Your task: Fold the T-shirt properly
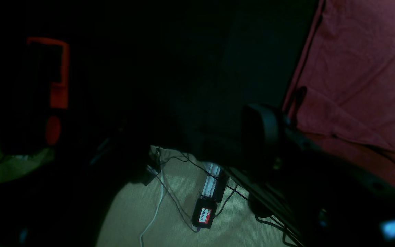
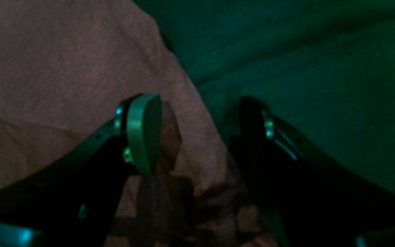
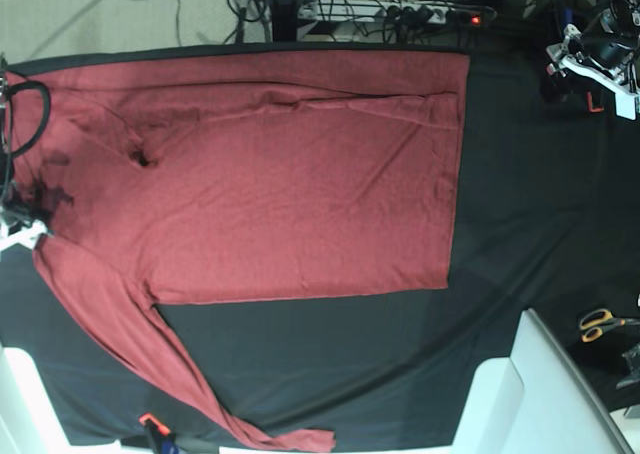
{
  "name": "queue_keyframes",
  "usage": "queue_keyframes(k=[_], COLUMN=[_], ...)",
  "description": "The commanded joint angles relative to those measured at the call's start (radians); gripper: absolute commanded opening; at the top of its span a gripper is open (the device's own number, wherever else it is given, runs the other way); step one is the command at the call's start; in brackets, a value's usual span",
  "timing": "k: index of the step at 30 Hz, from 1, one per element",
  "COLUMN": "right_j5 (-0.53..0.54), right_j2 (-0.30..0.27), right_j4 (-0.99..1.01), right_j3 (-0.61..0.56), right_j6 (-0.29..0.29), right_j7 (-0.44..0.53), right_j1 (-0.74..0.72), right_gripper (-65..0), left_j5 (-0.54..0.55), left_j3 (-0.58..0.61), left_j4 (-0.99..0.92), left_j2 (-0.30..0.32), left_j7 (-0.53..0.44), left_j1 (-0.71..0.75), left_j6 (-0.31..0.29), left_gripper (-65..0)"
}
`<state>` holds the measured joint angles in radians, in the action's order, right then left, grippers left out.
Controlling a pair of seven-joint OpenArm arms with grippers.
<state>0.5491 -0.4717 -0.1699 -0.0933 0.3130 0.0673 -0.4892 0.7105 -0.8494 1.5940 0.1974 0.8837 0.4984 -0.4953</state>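
The T-shirt [image 3: 300, 174] lies spread flat on the black tablecloth [image 3: 520, 224], its body filling the far-left part of the table in the base view, with its straight hem edge running down well right of the middle. One long sleeve runs from the left shoulder area diagonally toward the near edge, ending close to the middle of that edge; the other sleeve lies folded along the far edge of the body. Light creases cross the fabric near the collar end at the left. In the right wrist view the right gripper [image 2: 201, 137] hangs right over an edge of the red cloth, its jaws spread well apart: one green-padded finger sits above the fabric and the other above the dark tablecloth, with a bunched fold of the shirt between them, nothing pinched. The left gripper [image 1: 273, 137] shows in its wrist view only as a dark shape beside the shirt's edge, too dim to tell how wide it stands or whether it holds anything. At the far-right corner of the table in the base view is the metal arm hardware [image 3: 595, 59]. A pair of orange-handled scissors [image 3: 603, 322] lies at the right edge of the tablecloth, well apart from the shirt.
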Motion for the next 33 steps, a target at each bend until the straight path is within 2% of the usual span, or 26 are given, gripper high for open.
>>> queue_keyframes(k=[1,2,5,7,10,15,23,29,33], right_j5=[0.004,0.004,0.004,0.004,0.004,0.015,0.007,0.013,0.012], right_j2=[-0.015,-0.015,-0.015,-0.019,-0.025,-0.042,-0.04,-0.034,-0.005], right_j4=[-0.013,-0.013,-0.013,-0.013,-0.039,-0.214,-0.561,-0.725,-0.822], right_j3=[0.0,0.0,0.0,-0.001,0.002,0.016,0.231,0.315,0.375], right_j6=[0.004,0.002,-0.001,-0.001,0.002,0.004,0.004,0.004,0.004], right_j7=[0.019,0.019,0.019,0.022,0.019,-0.014,-0.2,-0.3,-0.33], right_j1=[-0.026,-0.026,-0.024,-0.026,-0.024,0.085,0.28,0.395,0.473], right_gripper=[-36.0,-41.7,-65.0,-63.2,-65.0,-65.0,-65.0,-65.0,-65.0], left_j5=[0.014,0.014,0.014,0.014,0.014,0.014,0.014,0.014,0.014], left_j3=[-0.006,-0.006,-0.005,-0.005,-0.005,-0.003,-0.003,-0.003,-0.003], left_j4=[0.012,0.012,0.012,0.012,0.012,0.013,0.012,0.012,0.012], left_j2=[0.015,0.015,0.015,0.015,0.015,0.003,0.001,0.001,0.001], left_j7=[-0.014,-0.014,-0.014,-0.014,-0.013,-0.013,-0.013,-0.013,-0.013], left_j1=[0.003,0.003,0.003,0.003,0.003,0.001,0.0,0.0,0.0], left_j6=[-0.001,-0.001,-0.001,-0.001,-0.001,-0.001,-0.001,-0.001,-0.001], left_gripper=[-25.8,-25.8,-25.8,-25.8,-25.8,-25.8,-25.8,-25.8,-25.8])
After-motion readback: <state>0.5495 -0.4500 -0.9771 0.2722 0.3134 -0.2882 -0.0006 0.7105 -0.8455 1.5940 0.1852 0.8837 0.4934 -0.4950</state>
